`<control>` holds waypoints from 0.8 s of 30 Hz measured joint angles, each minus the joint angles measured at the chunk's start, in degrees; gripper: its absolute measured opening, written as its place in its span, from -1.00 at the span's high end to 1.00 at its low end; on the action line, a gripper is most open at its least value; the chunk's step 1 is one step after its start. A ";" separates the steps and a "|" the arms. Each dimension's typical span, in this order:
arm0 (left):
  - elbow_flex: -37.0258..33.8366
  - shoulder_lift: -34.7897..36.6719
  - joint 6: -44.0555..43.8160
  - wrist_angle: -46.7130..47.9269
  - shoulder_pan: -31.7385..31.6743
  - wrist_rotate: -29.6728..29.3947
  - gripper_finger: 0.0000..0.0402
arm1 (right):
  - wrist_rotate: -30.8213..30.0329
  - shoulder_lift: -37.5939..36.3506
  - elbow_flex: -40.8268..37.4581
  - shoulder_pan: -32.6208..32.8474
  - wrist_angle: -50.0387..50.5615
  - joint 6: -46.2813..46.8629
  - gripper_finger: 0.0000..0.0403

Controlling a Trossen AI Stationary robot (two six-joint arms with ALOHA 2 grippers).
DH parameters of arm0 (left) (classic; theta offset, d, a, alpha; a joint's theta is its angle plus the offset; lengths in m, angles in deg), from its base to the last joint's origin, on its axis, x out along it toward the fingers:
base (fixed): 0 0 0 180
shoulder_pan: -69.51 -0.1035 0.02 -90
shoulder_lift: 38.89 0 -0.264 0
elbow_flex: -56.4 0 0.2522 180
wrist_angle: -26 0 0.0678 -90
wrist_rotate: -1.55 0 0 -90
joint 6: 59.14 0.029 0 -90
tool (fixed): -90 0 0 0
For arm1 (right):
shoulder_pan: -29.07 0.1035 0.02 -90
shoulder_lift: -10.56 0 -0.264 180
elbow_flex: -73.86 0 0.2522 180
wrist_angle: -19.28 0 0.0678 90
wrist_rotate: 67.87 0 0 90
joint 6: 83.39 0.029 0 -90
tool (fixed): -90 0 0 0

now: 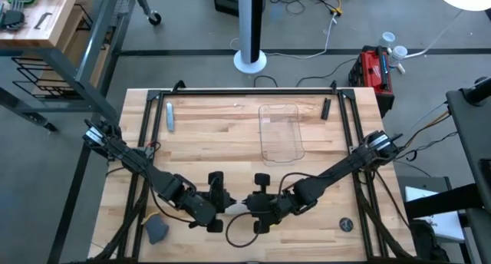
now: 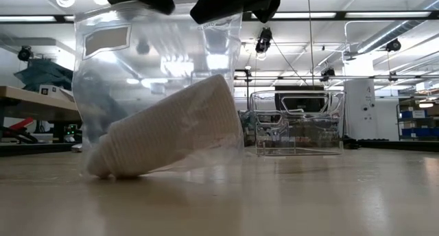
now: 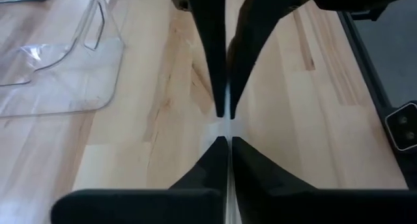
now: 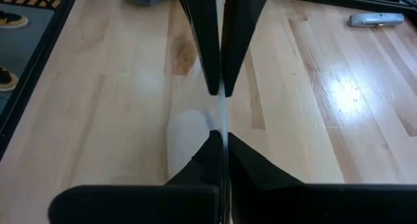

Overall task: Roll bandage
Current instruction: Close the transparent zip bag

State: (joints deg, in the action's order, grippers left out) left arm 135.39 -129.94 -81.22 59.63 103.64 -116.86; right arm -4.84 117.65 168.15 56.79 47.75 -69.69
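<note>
The bandage (image 2: 168, 130) is a whitish ribbed roll inside a clear plastic wrapper (image 2: 158, 51). It lies tilted, with its lower end (image 2: 103, 167) down on the table near the front middle. My left gripper (image 1: 220, 203) and my right gripper (image 1: 259, 205) face each other tip to tip over it, both shut on the wrapper's upper edge. In the right wrist view the bandage (image 4: 186, 142) shows pale below the fingers. The high view shows only a white sliver of the bandage (image 1: 237, 208) between the grippers. My left gripper pinches the wrapper's thin upper edge (image 3: 226, 128) between its two fingers, coming level from the table's left. The wrapper hangs below the fingers with the roll in it. My right gripper pinches the same upper edge (image 4: 222, 116) between its two fingers, level from the table's right and right beside the left fingertips. The wrapper hangs below, its bottom on the table.
A clear rectangular tray (image 1: 281, 132) stands at the far middle right. A grey tool (image 1: 169, 116) lies at the far left, with a small dark piece (image 1: 325, 108) at the far right. A grey lump (image 1: 156, 230) and a round disc (image 1: 347, 226) lie near the front edge.
</note>
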 joint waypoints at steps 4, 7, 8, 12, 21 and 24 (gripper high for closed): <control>0.00 0.00 0.06 0.10 0.00 -0.74 0.95 | 0.00 0.00 -0.33 0.00 -0.05 0.00 1.00; 0.00 0.00 0.05 0.05 0.00 0.60 0.97 | 0.02 0.00 -0.57 0.00 -0.15 0.00 1.00; 0.00 0.00 0.04 0.07 0.00 0.73 0.97 | 0.01 0.00 -0.64 0.00 -0.20 0.00 1.00; 0.00 0.00 -0.12 0.12 0.31 0.36 0.99 | 0.04 0.02 -0.72 0.00 -0.32 0.20 1.00; 0.00 0.02 -2.39 1.02 0.34 2.97 0.93 | 0.21 0.07 -0.85 0.00 0.32 0.22 1.00; 0.00 0.02 -2.02 1.07 0.48 2.35 0.98 | 0.37 0.09 -0.85 0.04 0.23 0.31 1.00</control>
State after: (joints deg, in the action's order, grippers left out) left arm 135.39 -129.92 -83.25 60.70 104.12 -114.51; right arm -4.48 117.74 167.30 56.84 47.98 -69.39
